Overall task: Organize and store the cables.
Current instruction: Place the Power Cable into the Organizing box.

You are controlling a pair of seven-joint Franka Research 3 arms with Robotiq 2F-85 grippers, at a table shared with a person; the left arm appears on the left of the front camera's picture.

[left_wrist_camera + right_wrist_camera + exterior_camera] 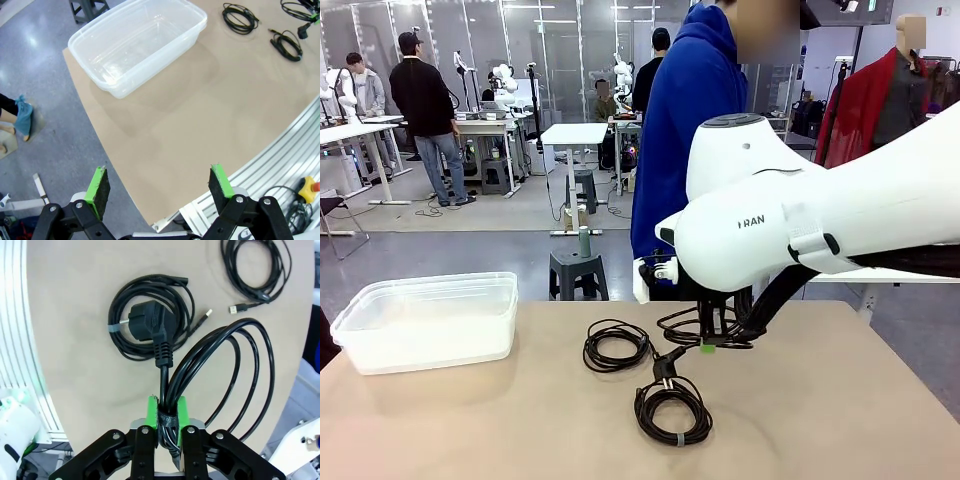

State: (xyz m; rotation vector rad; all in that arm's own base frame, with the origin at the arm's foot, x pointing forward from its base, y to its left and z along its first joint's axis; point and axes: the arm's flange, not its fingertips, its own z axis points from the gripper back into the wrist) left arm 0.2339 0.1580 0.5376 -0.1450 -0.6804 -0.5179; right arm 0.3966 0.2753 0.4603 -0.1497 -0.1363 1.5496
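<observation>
My right gripper [167, 405] is shut on a coiled black cable [235, 370], pinching it at its tie band. Its loops fan out past the fingers, and its power plug [149, 321] hangs over a second coil [125, 340] lying on the table. A third coil [255, 270] lies farther off. From the front, the right gripper [710, 345] holds its coil [685, 322] well above the table, to the right of the left coil [615, 346] and the near coil [672, 410]. My left gripper [159, 185] is open above the table's edge, far from the cables [240, 17].
A clear plastic container [425, 322] stands on the table's left side, seen also in the left wrist view as the container [137, 42]. A person in a blue hoodie [685, 120] stands at the far side. Bare tan tabletop [470, 420] lies between container and cables.
</observation>
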